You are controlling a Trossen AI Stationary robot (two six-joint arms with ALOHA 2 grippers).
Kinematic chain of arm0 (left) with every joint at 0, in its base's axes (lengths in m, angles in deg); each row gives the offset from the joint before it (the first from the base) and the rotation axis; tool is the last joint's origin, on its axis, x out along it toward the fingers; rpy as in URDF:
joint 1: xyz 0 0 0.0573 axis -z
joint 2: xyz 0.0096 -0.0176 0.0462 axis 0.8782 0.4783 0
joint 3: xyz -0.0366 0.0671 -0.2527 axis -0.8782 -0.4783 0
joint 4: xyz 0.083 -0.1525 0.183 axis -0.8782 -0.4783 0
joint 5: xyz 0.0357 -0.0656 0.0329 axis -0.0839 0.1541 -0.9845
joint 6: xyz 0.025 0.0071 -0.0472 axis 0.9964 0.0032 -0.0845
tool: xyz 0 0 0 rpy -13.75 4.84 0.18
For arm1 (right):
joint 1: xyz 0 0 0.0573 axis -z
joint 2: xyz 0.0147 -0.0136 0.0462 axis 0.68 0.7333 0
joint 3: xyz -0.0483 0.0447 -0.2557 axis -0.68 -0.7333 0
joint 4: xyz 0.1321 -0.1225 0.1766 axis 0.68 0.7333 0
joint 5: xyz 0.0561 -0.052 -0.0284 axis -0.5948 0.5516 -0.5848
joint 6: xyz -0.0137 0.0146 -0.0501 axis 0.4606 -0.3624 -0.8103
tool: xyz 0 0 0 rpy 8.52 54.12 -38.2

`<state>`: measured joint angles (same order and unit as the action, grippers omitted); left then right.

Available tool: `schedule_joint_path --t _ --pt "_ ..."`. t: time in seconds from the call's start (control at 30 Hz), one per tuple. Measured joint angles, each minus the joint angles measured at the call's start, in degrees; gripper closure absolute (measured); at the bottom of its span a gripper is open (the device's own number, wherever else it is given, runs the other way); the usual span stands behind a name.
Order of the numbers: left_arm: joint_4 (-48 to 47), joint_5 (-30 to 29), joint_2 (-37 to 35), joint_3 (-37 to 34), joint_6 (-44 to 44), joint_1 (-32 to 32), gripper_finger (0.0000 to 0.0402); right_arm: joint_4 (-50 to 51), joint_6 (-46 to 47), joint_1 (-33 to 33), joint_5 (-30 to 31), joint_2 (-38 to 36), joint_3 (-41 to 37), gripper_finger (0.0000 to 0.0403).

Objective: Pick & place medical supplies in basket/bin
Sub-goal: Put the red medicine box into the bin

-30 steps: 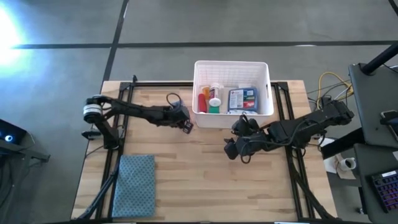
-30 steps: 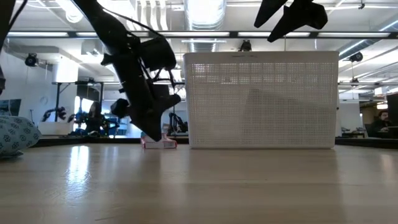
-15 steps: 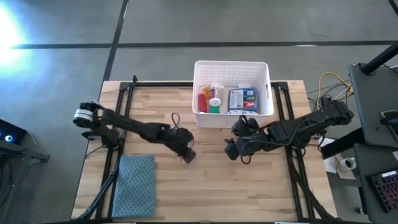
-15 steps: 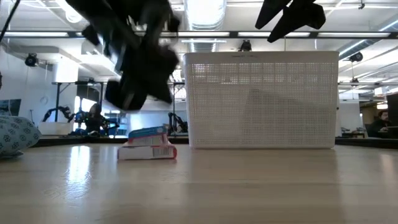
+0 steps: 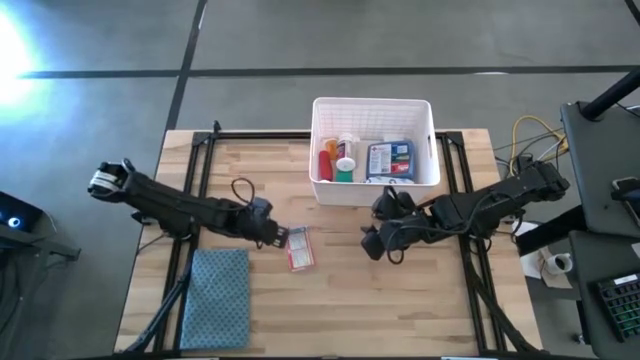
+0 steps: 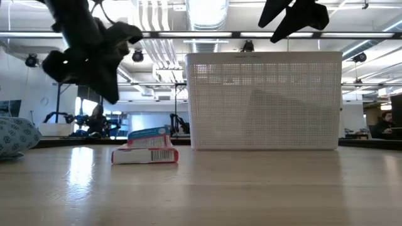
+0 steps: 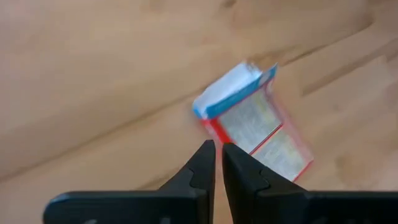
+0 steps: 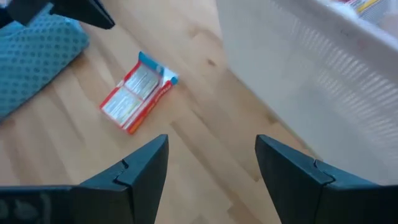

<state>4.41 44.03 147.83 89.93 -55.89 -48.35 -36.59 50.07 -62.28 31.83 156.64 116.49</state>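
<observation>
- Lying flat at the bin's (image 5: pixel 372 150) 7 o'clock, the box (image 5: pixel 299 248) runs 12-to-6, blue flap toward 12.
- Left gripper (image 5: pixel 276 236), pressed together, sits at its 9 o'clock.
- Right gripper (image 5: pixel 368 240) is spread, empty.

This is a robotics lab in an open industrial hall. The wooden bench (image 5: pixel 400 300) stands on a polished concrete floor (image 5: pixel 300 40) marked with dark lines. Behind it, the low view shows exposed ceiling ducts (image 6: pixel 154 16), strip lights (image 6: pixel 207 9) and further robot arms on stands (image 6: pixel 59 116). At the right, a keyboard (image 5: pixel 622 310) sits on a dark workstation, with loose yellow cables beside the workstation.
</observation>
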Motion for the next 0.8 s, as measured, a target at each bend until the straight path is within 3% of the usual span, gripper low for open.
schedule_joint_path --t 0.17,0.5,0.8 --pt "2.58 0.53 3.94 -0.61 -3.75 2.14 0.0367 -4.87 -0.76 -0.07 -9.31 0.01 -1.14 0.0172" --pt "6.54 1.34 10.53 -0.61 -5.08 3.90 0.0247 -26.83 7.56 -0.05 -19.21 0.02 -9.87 0.0169" --pt "13.06 1.48 12.29 -1.44 -4.63 3.89 0.0230 -48.54 16.55 0.00 -21.43 3.87 -22.98 0.0130"
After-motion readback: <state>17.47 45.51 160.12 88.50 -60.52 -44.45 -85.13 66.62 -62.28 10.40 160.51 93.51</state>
